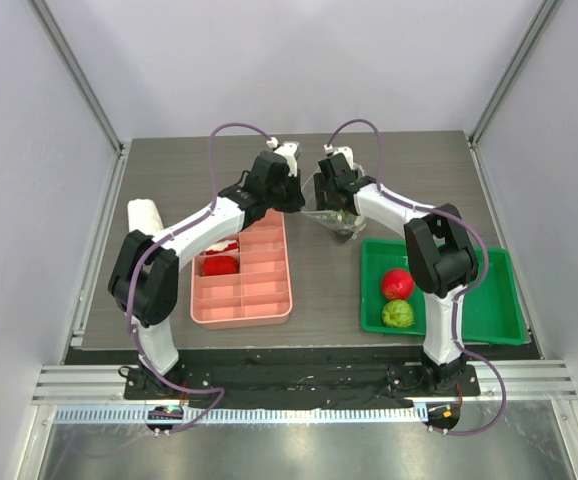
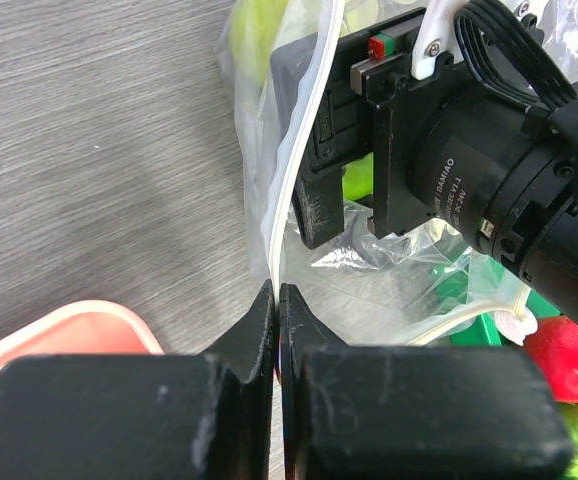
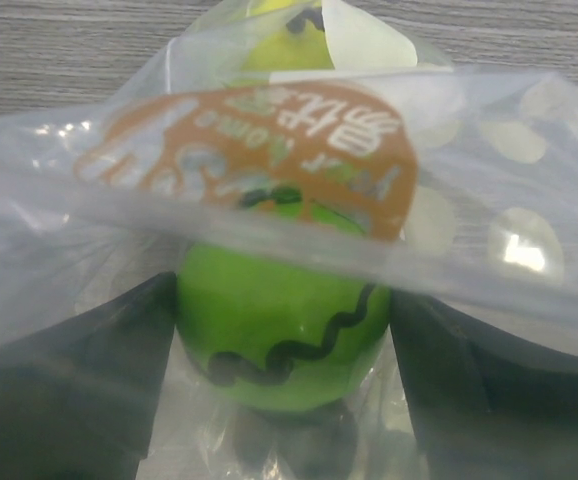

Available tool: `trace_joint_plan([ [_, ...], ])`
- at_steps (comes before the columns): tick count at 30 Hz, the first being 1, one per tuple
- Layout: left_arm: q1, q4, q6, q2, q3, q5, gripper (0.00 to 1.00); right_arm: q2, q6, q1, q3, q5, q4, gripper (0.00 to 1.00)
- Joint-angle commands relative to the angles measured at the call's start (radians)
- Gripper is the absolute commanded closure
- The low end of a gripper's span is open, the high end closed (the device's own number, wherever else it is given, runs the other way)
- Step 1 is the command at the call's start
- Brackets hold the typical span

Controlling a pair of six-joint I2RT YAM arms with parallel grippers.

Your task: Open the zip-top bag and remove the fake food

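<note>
The zip-top bag (image 1: 337, 216) hangs between my two grippers over the table's middle. My left gripper (image 1: 289, 192) is shut on the bag's white zip edge (image 2: 287, 200), its jaws pressed together at the rim (image 2: 277, 292). My right gripper (image 1: 335, 190) reaches inside the bag; its body shows in the left wrist view (image 2: 369, 150). In the right wrist view its fingers (image 3: 129, 340) press both sides of a bright green round fruit (image 3: 279, 340) with a black wavy line. A yellow-green piece (image 3: 274, 45) lies beyond it in the bag. The red apple (image 1: 397, 284) and bumpy green fruit (image 1: 397, 314) lie in the green tray (image 1: 489, 300).
A pink divided tray (image 1: 259, 290) with red pieces (image 1: 219, 265) lies under the left arm. A white roll (image 1: 144, 215) lies at the table's left. The green tray stands at the front right, close under the right arm's elbow.
</note>
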Motion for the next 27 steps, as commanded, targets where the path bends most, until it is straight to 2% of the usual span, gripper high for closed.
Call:
trace_joint_plan([
  [1, 0.0, 0.028, 0.008, -0.015, 0.004, 0.006, 1.0, -0.001, 0.021, 0.015, -0.049, -0.025, -0.05, 0.63],
  [2, 0.0, 0.031, 0.007, -0.015, 0.0, 0.006, 1.0, -0.055, 0.022, 0.021, -0.058, -0.024, -0.027, 0.71],
  [3, 0.002, 0.033, 0.005, -0.014, -0.001, 0.001, 1.0, -0.087, 0.024, 0.026, -0.069, -0.024, -0.018, 0.83],
  [6, 0.002, 0.041, 0.002, -0.009, -0.001, -0.004, 1.0, -0.199, 0.034, 0.04, -0.08, -0.029, 0.005, 0.97],
  [13, 0.002, 0.048, -0.002, 0.002, 0.005, -0.001, 1.0, -0.408, 0.062, 0.046, -0.112, -0.048, 0.072, 0.98],
  [20, 0.0, 0.061, -0.018, -0.006, -0.001, 0.042, 1.0, -0.499, 0.062, 0.046, -0.136, -0.058, 0.17, 0.98],
  [23, 0.0, 0.112, -0.027, -0.032, -0.029, 0.068, 1.0, -0.526, 0.114, 0.037, -0.167, -0.078, 0.229, 0.99],
  [27, 0.0, 0.16, -0.036, -0.066, -0.072, 0.068, 1.0, -0.537, 0.286, -0.017, -0.193, -0.168, 0.253, 0.99],
])
